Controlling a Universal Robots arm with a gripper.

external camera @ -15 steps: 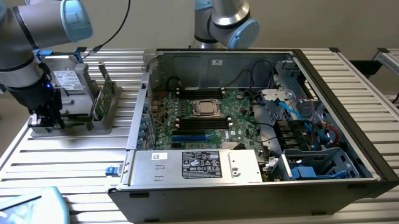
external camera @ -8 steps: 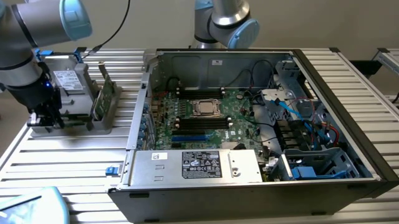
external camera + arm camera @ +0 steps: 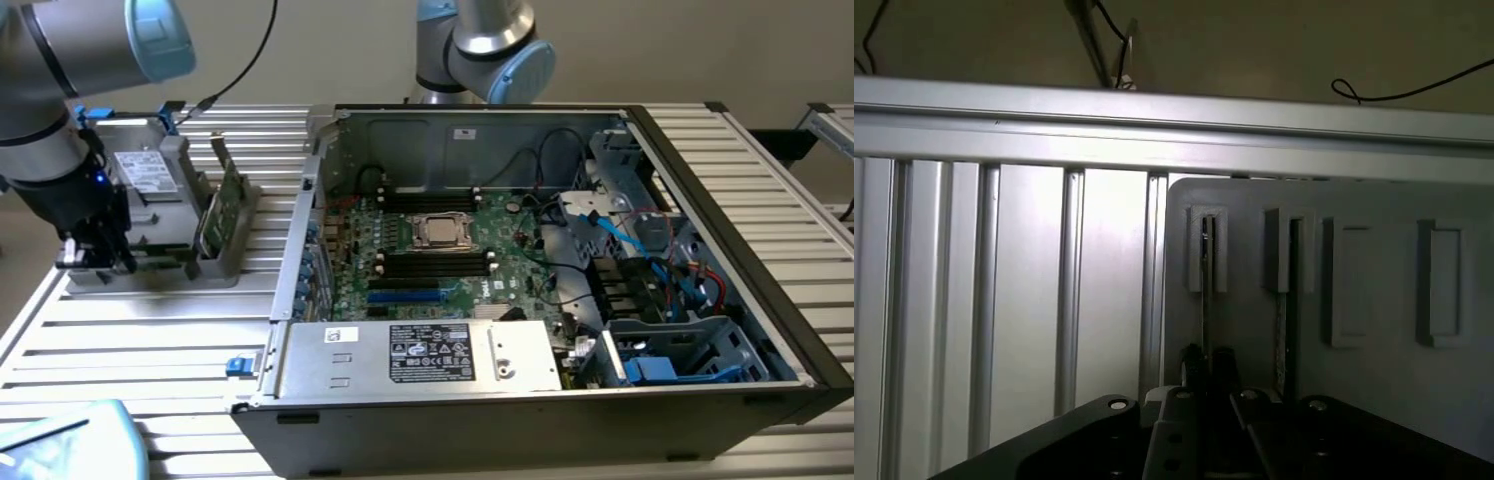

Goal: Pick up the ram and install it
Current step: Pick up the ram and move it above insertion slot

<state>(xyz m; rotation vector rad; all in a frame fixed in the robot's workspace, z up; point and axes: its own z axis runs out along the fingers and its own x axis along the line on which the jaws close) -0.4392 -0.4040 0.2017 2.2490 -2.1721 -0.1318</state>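
Note:
My gripper [image 3: 96, 252] is down at the near end of the grey slotted holder [image 3: 160, 268] on the exterior view's left, outside the computer case. In the wrist view the ram [image 3: 1204, 290] appears edge-on as a thin dark strip standing in a slot of the holder [image 3: 1374, 300]. The two fingers [image 3: 1190, 362] sit close together on either side of the strip, so my gripper [image 3: 1206, 372] is shut on the ram. The ram still stands in its slot.
A taller green expansion card [image 3: 222, 210] and a silver drive box [image 3: 140, 175] stand in the same holder. The open computer case [image 3: 747, 200] lies to the exterior view's right, with black memory slots [image 3: 434, 262] beside the processor socket [image 3: 437, 231]. My arm's base [image 3: 481, 50] stands behind the case.

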